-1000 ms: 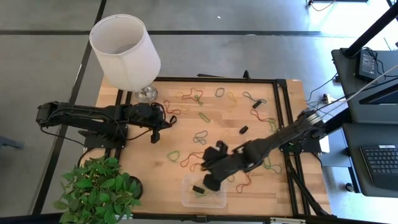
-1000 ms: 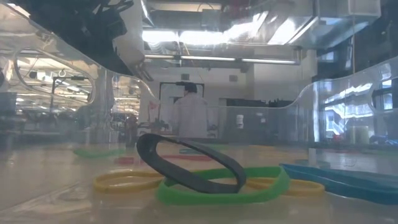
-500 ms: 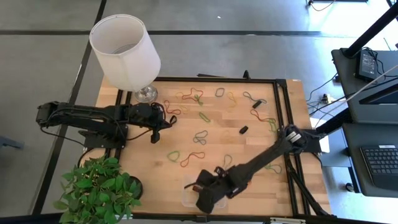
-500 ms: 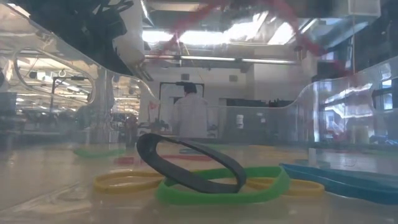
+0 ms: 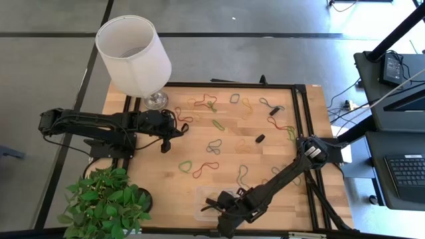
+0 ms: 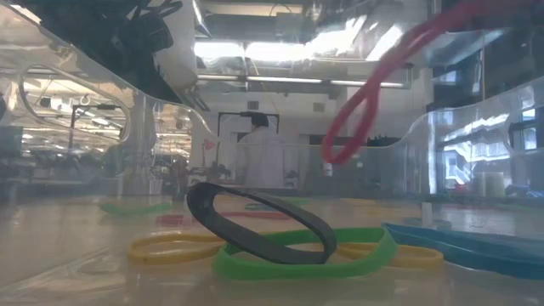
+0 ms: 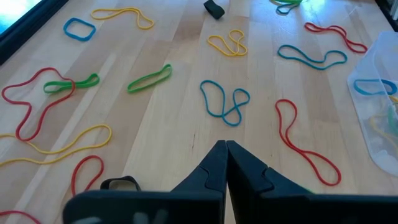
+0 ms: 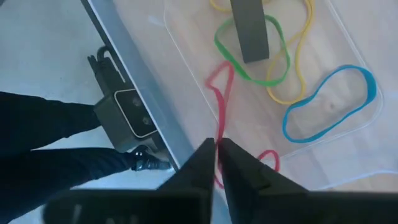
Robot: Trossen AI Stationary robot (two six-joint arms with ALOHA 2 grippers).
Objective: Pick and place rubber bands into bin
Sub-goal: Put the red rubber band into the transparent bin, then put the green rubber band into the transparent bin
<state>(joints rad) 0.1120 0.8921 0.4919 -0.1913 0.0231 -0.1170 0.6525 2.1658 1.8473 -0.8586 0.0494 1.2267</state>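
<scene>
From above, the right claw (image 5: 229,214) hangs over the clear bin (image 5: 202,197) at the near edge of the desk (image 5: 166,179), while the left claw (image 5: 165,144) waits at the left, below the lamp (image 5: 133,53), with rubber bands (image 5: 212,146) strewn across the far half. At desk height, a red band (image 6: 374,89) dangles above the black, green and yellow bands already in the bin. The left wrist shows its fingers pressed together over loose bands. The right wrist shows its fingers nearly together, pinching the red band over the bin's near-left rim. The step is the drop; next, spread the fingers, perhaps after shifting farther inward.
</scene>
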